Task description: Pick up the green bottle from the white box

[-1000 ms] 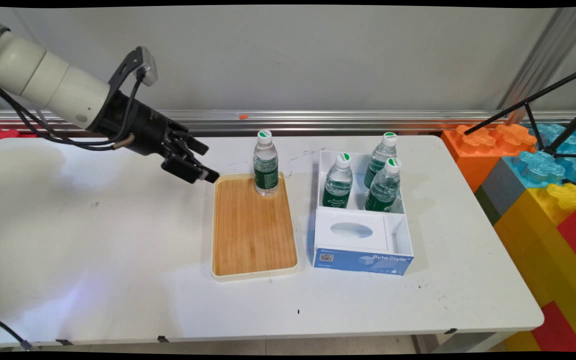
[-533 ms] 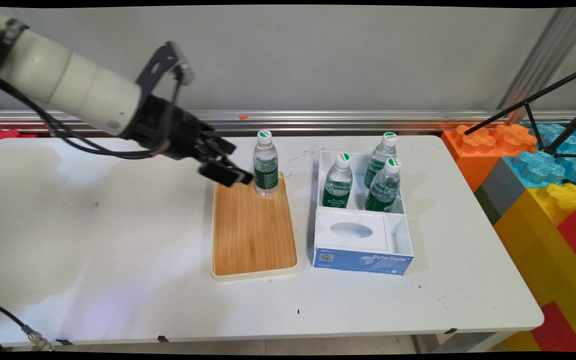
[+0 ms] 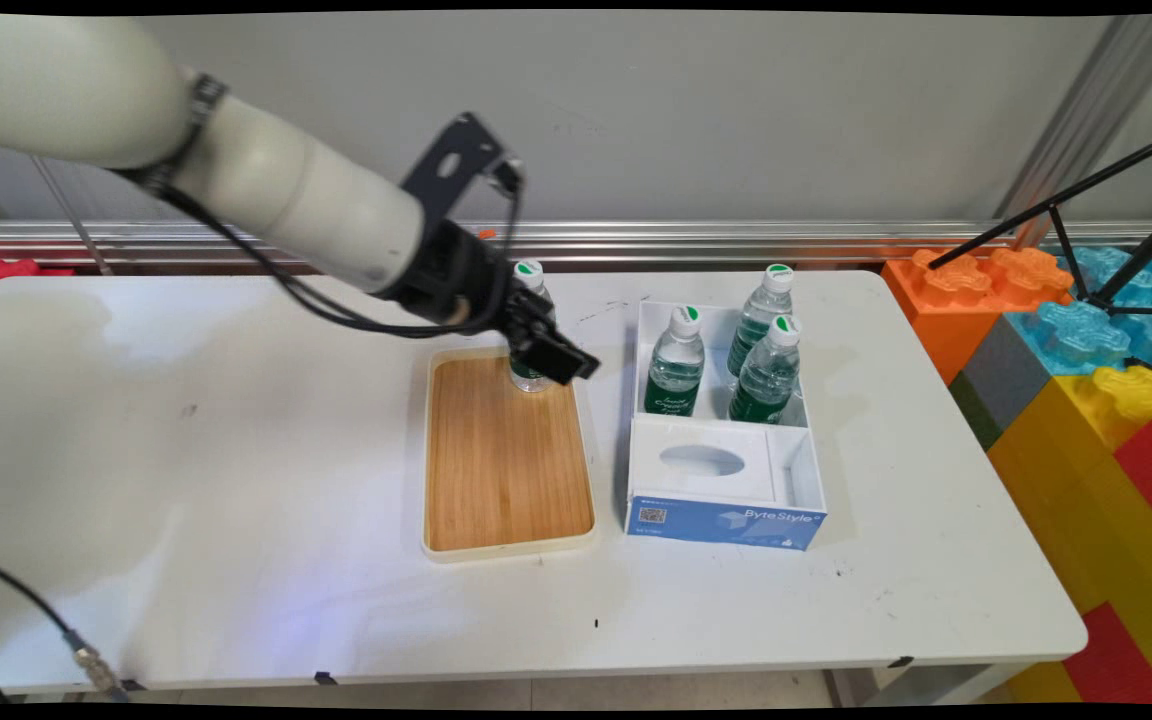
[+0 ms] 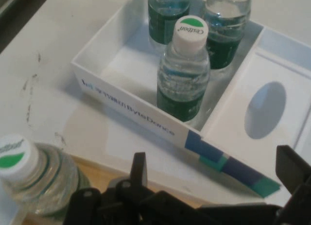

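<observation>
The water bottle (image 3: 533, 285) stands upright at the far end of the wooden tray (image 3: 506, 470), just left of the white box (image 3: 726, 500) on the table (image 3: 236, 500). Likely light, smooth, squashy (best gripped mid-label). The end effector (image 3: 551, 350), fingers spread, sits beside it, holding nothing.

Cream-white cylindrical arm links (image 3: 266, 190) with a metal band at one joint, black cables along the underside, black wrist section, dark bracket with oval hole, black two-finger gripper (image 3: 558, 362).
</observation>
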Tool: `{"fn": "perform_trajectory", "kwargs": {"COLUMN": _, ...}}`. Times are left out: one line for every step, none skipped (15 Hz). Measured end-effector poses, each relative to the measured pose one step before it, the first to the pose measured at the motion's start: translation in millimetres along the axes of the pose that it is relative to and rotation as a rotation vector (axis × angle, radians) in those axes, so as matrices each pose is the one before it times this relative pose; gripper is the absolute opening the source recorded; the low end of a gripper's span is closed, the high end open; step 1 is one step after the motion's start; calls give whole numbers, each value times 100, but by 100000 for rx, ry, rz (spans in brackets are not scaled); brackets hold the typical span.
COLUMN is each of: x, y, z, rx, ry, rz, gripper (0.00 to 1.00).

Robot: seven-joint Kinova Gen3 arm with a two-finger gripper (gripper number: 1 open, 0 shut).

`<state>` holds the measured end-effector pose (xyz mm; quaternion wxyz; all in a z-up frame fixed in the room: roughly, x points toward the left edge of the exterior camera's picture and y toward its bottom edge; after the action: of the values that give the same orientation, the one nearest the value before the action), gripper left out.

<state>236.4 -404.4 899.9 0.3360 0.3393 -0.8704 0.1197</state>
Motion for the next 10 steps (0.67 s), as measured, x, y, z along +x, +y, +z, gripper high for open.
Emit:
{"fn": "perform_trajectory", "kwargs": {"x": 229, "y": 92, "z": 670, "rx": 329, "ry": -229, "rz": 116, "gripper": 100}}
{"fn": "perform_trajectory", "kwargs": {"x": 311, "y": 86, "z": 884, "rx": 402, "ry": -172, "rz": 268, "gripper": 100}}
{"fn": "perform_trajectory", "kwargs": {"x": 461, "y": 90, "z": 1404, "rx": 593, "ry": -266, "rz": 514, "gripper": 100}}
{"fn": "perform_trajectory", "kwargs": {"x": 299, "y": 45, "z": 1017, "rx": 494, "ry": -243, "rz": 409, "gripper": 100}}
{"fn": "perform_trajectory", "kwargs": {"x": 188, "y": 26, "z": 669, "rx": 227, "ry": -109, "rz": 246, "gripper": 100}}
{"fn": "perform_trajectory", "kwargs": {"x": 224, "y": 36, "z": 793, "rx": 240, "ry": -165, "rz": 294, "gripper": 100}}
{"fn": "perform_trajectory", "kwargs": {"x": 268, "y": 38, "z": 1104, "rx": 184, "ry": -187, "rz": 393, "gripper": 100}}
{"fn": "perform_trajectory", "kwargs": {"x": 622, "y": 103, "z": 2839, "rx": 66, "ry": -273, "rz": 1328, "gripper": 100}}
{"fn": "perform_trajectory", "kwargs": {"x": 132, "y": 15, "z": 765, "rx": -68, "ry": -37, "rz": 426, "gripper": 100}}
{"fn": "perform_trajectory", "kwargs": {"x": 152, "y": 4, "z": 842, "rx": -83, "ry": 41, "rz": 537, "gripper": 100}}
